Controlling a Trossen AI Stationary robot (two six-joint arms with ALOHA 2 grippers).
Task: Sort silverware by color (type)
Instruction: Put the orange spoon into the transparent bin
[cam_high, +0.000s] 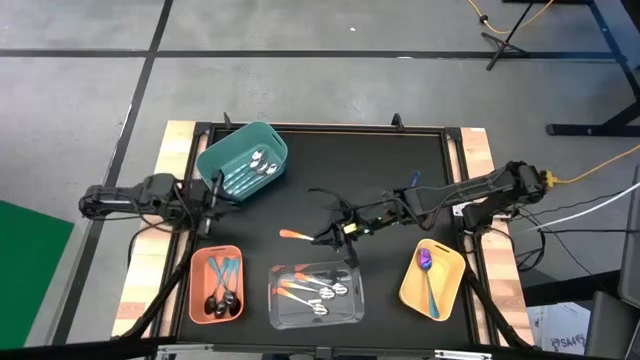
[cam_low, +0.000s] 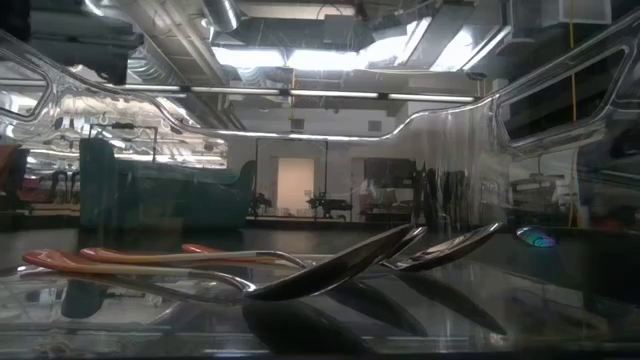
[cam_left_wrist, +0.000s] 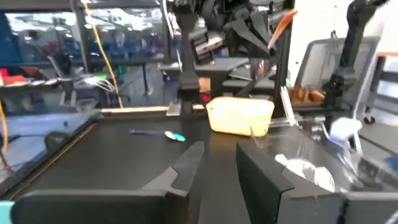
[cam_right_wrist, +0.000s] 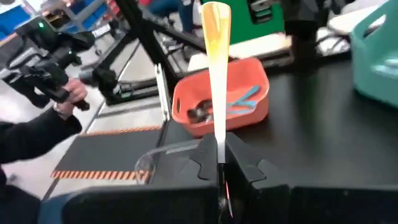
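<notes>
Claw-gripped (cam_right_wrist: 219, 163) orange-handled spoon (cam_right_wrist: 216, 62)

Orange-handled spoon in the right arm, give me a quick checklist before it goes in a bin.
1. Right gripper shut on the orange-handled spoon: ok.
2. Spoon lifted off the table: ok.
3. Clear bin already holds matching orange-handled spoons: ok.
4. Gripper directly over the clear bin: not ok, it is above the mat beside it.
5. Left gripper away from the clear bin, near the teal bin: ok.
6. Spoon bowl's position below the fingers: cannot tell.
</notes>
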